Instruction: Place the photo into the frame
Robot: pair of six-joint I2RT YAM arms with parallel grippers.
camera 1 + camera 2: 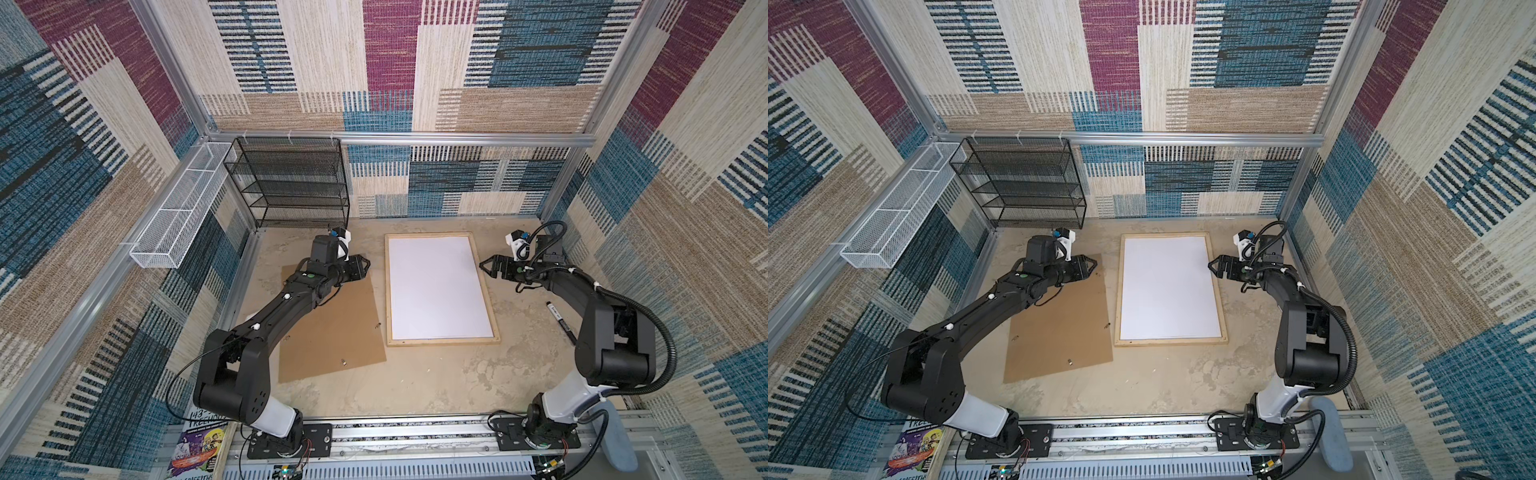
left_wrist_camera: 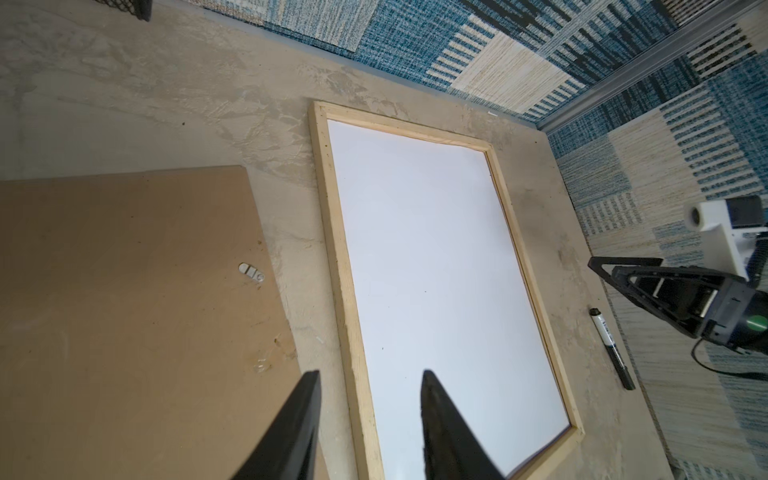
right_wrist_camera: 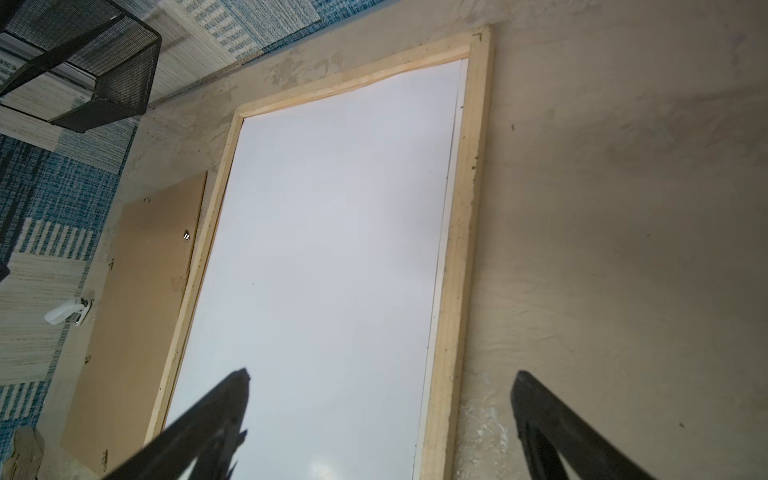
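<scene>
While right tool gapes at frame edge, photo lies inside

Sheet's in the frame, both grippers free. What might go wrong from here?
The sheet looks wavy at its far edge against the frame in the right wrist view; if it isn't flat, the board could crease it. The open right gripper hovers close to the frame's right rail and might nudge it. The marker lies by the right arm and could get swept.
</scene>
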